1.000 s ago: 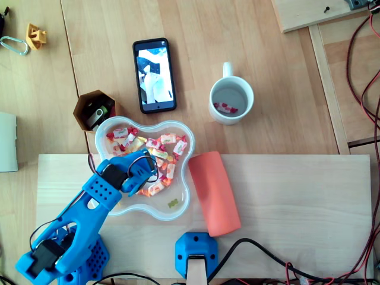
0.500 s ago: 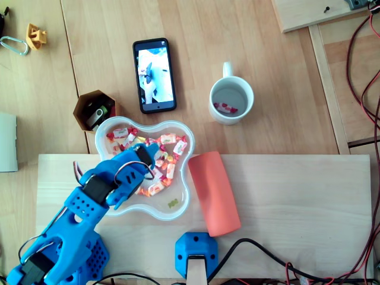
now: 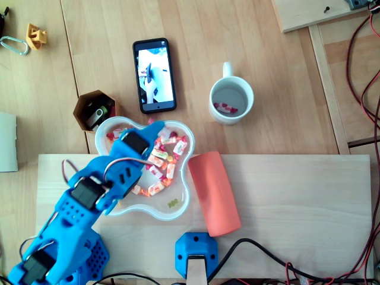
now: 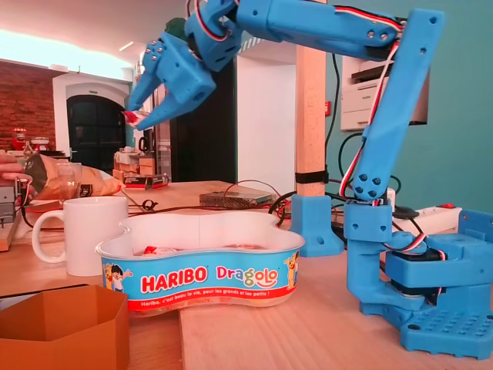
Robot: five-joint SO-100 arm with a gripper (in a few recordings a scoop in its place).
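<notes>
One candy point(image 4: 132, 116) is pinched at the tips of the blue gripper point(image 4: 139, 110), with the jaws squeezed on it. The candy tub point(image 4: 202, 276) sits far below the jaws. This looks like the lifting step. The next move needs a tight squeeze so nothing drops.

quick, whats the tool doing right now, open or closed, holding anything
tool: closed, holding a small red-and-white candy, high above the candy tub.

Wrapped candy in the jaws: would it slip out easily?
Probably very light: the wrapped candy hangs from just the jaws' tips. It is tiny and its wrapper looks smooth, so it may well slip.
</notes>
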